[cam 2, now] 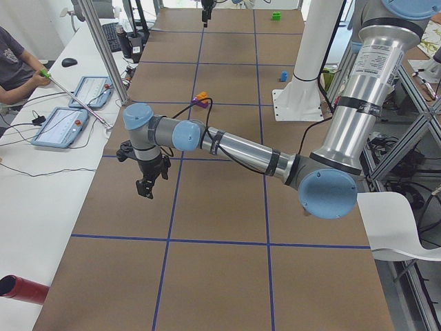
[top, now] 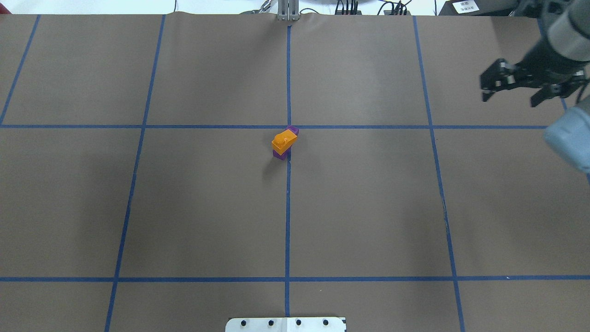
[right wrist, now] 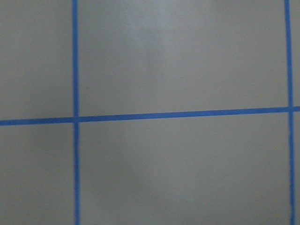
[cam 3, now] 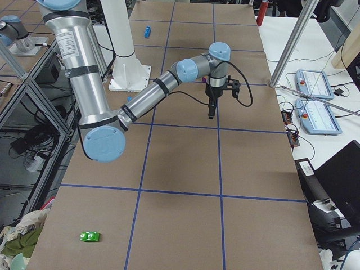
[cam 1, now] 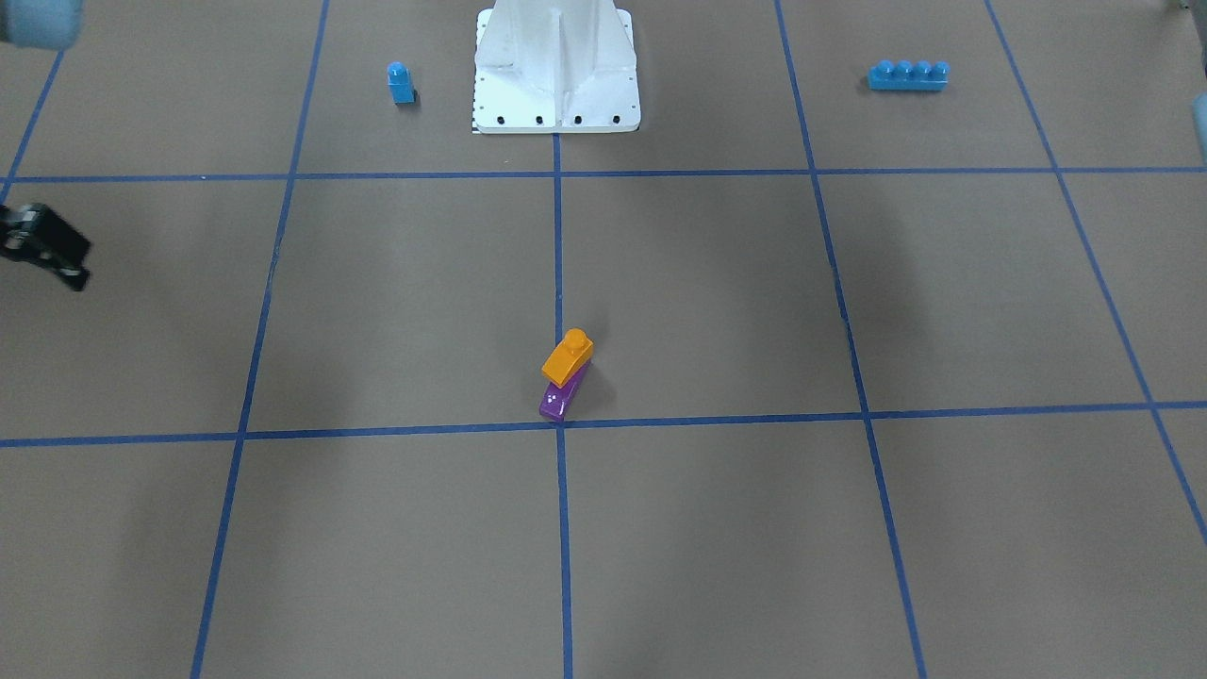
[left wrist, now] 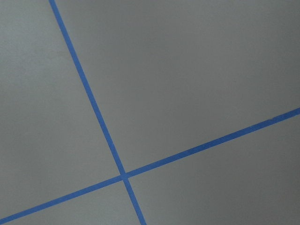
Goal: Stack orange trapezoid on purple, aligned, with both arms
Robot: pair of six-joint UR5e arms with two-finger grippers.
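The orange trapezoid (cam 1: 568,358) sits on top of the purple brick (cam 1: 559,403) near the table's middle, by a tape crossing. The purple's sloped end sticks out from under it. The stack also shows in the overhead view, orange (top: 283,140) over purple (top: 292,130). My right gripper (top: 511,96) is open and empty, hovering far to the right of the stack. My left gripper (cam 2: 146,181) shows only in the exterior left view, off the table's left part, far from the stack. It is open. Both wrist views show only bare table and tape lines.
A blue single-stud brick (cam 1: 401,83) and a long blue four-stud brick (cam 1: 907,75) lie on either side of the white robot base (cam 1: 556,94). A green brick (cam 3: 90,236) lies at the table's right end. A seated operator (cam 2: 14,58) is across the table.
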